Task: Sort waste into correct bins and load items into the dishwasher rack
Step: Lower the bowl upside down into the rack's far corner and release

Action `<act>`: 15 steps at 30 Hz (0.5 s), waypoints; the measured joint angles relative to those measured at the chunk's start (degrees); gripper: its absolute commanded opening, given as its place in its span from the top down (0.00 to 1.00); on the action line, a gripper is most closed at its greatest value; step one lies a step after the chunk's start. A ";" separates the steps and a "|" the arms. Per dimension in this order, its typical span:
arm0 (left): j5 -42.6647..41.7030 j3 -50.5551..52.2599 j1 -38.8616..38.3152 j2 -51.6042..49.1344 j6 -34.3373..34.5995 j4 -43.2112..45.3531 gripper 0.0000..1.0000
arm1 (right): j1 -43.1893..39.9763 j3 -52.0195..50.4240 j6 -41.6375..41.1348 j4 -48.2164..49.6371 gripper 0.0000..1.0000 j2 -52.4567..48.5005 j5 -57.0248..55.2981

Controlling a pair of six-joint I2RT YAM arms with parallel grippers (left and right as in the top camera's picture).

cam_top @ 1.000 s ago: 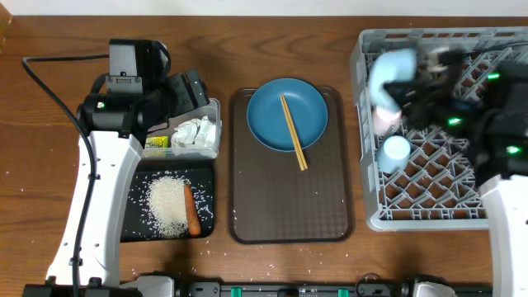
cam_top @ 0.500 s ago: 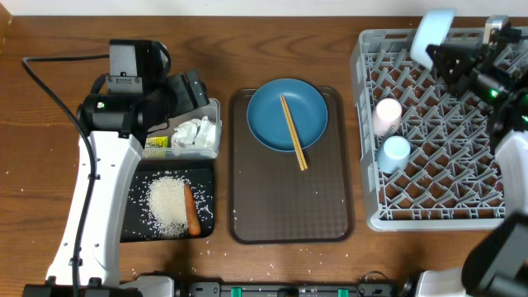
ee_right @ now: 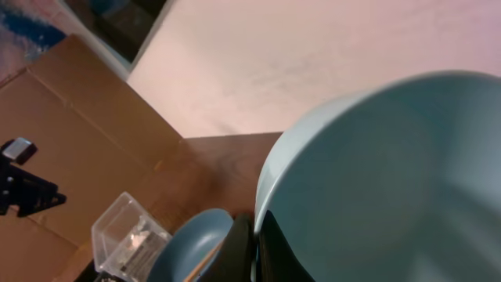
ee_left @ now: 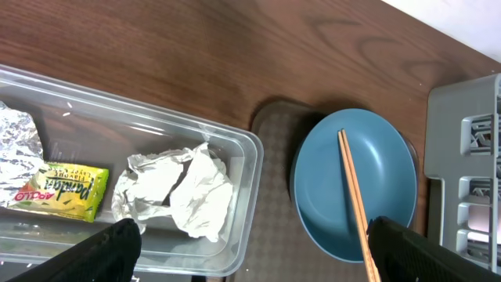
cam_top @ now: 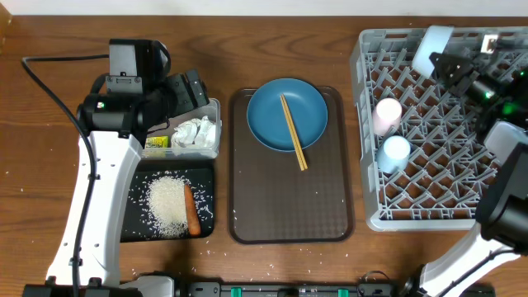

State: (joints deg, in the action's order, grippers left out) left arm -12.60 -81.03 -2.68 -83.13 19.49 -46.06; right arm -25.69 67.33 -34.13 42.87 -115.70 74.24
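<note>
pale blue-white bowl [cam_top: 431, 45] gone from above the pink cup [cam_top: 386, 114] to the grey rack [cam_top: 429, 177] back edge, right claw [cam_top: 452, 66] clamped on it, left wrist, left claw [ee_left: 252, 235] unchanged, spread wide over clear tub [ee_left: 141, 117], right wrist, bowl rim pinched

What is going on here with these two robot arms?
Two arms are clearing a table. The right gripper is shut on the rim of a bowl, holding it over the back edge of the rack, where a pink cup and a blue cup already sit. The left gripper hangs open above the tub, which holds tissue, a wrapper and foil. The plate and chopsticks are not yet loaded.
</note>
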 measured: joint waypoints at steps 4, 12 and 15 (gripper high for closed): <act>0.00 0.00 0.00 0.00 0.00 0.00 0.05 | -0.02 0.00 -0.42 0.52 0.99 -1.68 0.63; 0.00 0.00 0.00 0.00 0.00 0.00 0.05 | -0.02 0.00 -1.14 0.72 0.99 -1.95 1.07; 0.00 0.00 0.00 0.00 0.00 0.00 0.05 | -0.02 0.00 -1.62 0.74 0.99 -1.95 1.25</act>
State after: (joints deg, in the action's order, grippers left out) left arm -12.60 -81.03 -2.68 -83.13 19.49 -46.06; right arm -25.71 67.33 -35.75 43.62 -117.64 75.48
